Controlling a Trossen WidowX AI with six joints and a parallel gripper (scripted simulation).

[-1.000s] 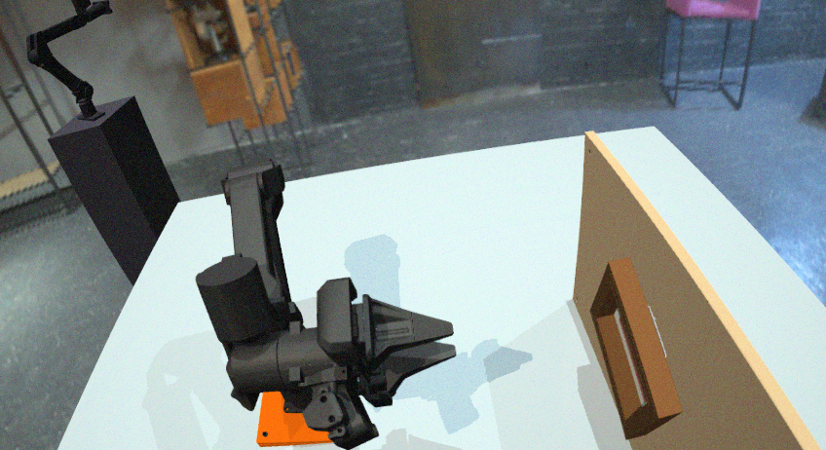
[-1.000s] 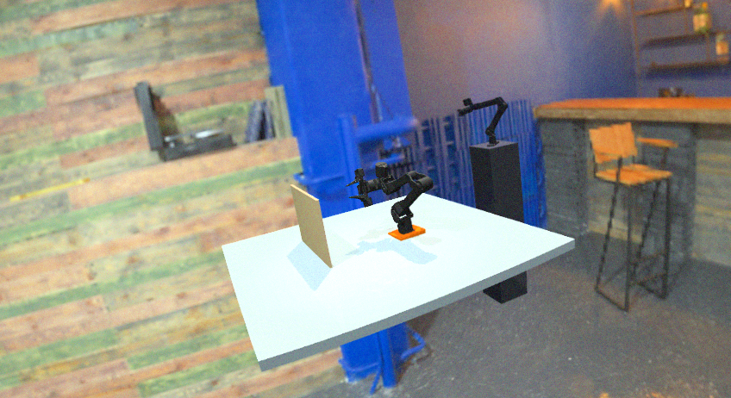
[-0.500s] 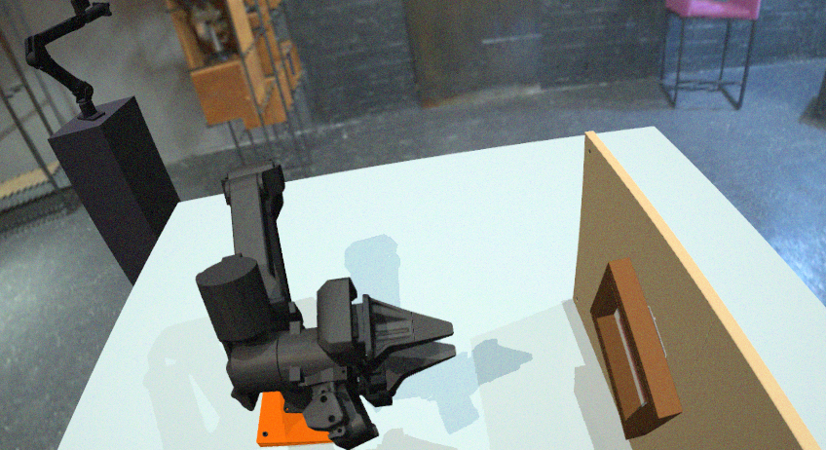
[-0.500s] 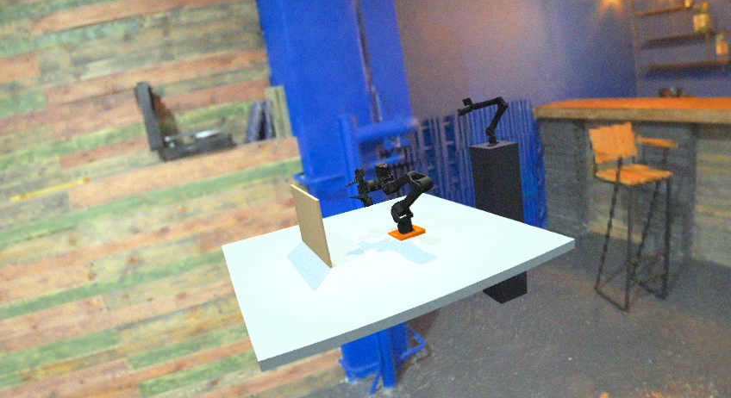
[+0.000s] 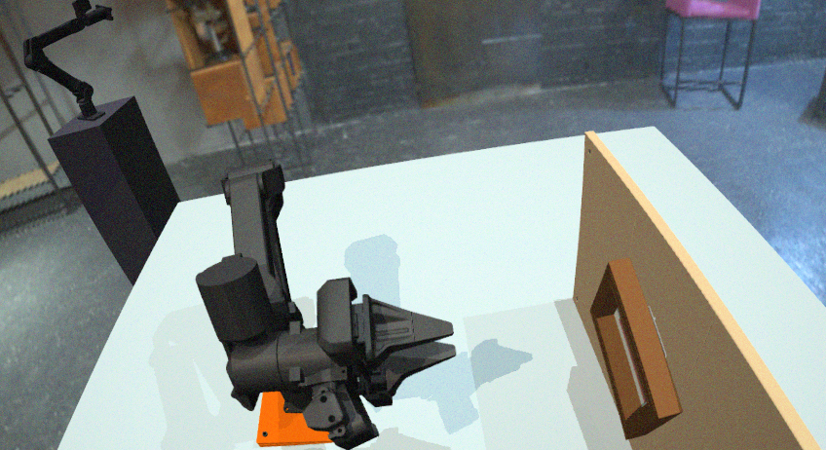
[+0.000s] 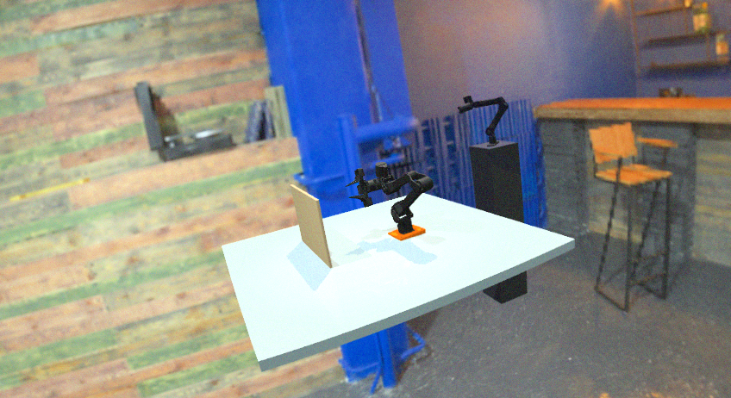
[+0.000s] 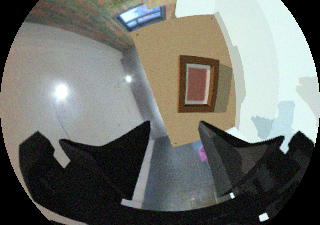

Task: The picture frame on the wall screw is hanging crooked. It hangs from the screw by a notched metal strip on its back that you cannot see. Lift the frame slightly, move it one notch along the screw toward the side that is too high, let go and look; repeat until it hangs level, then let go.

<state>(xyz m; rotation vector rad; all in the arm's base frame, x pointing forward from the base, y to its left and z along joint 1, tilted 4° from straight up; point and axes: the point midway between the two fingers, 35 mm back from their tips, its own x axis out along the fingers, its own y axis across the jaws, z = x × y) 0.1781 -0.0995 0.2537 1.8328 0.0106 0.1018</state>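
The brown wooden picture frame (image 5: 649, 341) (image 7: 182, 85) hangs on the tan board, with a white mat and a red picture. It looks turned against the board's edges: its end toward the pink chair sits nearer the board's top edge. A small pale piece shows behind its upper side in the top view. The screw cannot be made out, and the frame is hidden behind the board in the exterior view. My gripper (image 5: 453, 339) (image 6: 349, 190) (image 7: 175, 124) is open and empty, well back from the frame and not touching it.
The tan board (image 5: 602, 213) (image 6: 311, 225) (image 7: 160, 60) stands upright on the white table (image 5: 492, 213) (image 6: 400, 307). The arm's orange base plate (image 5: 278, 426) (image 6: 416, 233) lies under the arm. A second arm (image 5: 55, 75) (image 6: 498, 115) stands on a dark pedestal beyond the table.
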